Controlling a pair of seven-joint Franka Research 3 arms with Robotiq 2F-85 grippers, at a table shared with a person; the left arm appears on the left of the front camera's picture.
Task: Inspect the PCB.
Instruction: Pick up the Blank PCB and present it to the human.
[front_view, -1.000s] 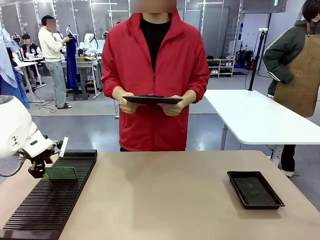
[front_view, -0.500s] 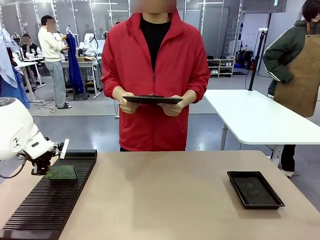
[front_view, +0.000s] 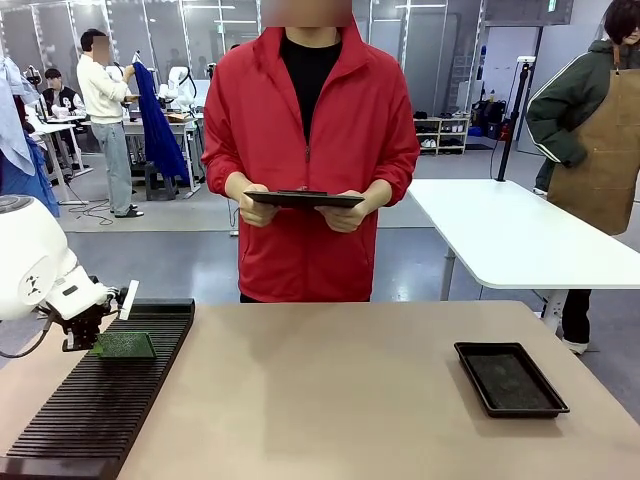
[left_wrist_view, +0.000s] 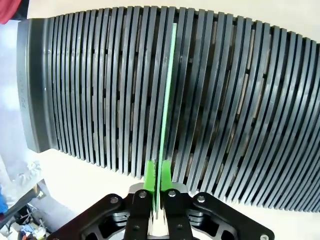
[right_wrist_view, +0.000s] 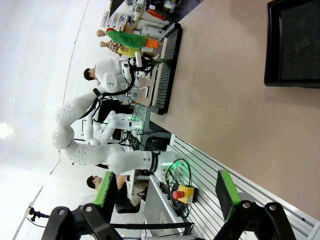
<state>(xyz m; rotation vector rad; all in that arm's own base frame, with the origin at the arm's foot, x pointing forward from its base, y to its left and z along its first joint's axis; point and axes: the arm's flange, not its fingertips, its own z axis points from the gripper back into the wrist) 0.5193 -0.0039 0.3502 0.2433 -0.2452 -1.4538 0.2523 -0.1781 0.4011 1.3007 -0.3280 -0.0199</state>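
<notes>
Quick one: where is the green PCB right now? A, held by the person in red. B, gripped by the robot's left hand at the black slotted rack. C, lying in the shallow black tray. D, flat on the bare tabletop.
B: the left wrist view shows the left hand shut on the PCB, seen edge-on, with its thin green edge running along the ribs of the slotted rack.

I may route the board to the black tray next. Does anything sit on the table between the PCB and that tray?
Nothing visible does. Bare tabletop lies between the PCB at the slotted rack and the black tray.
</notes>
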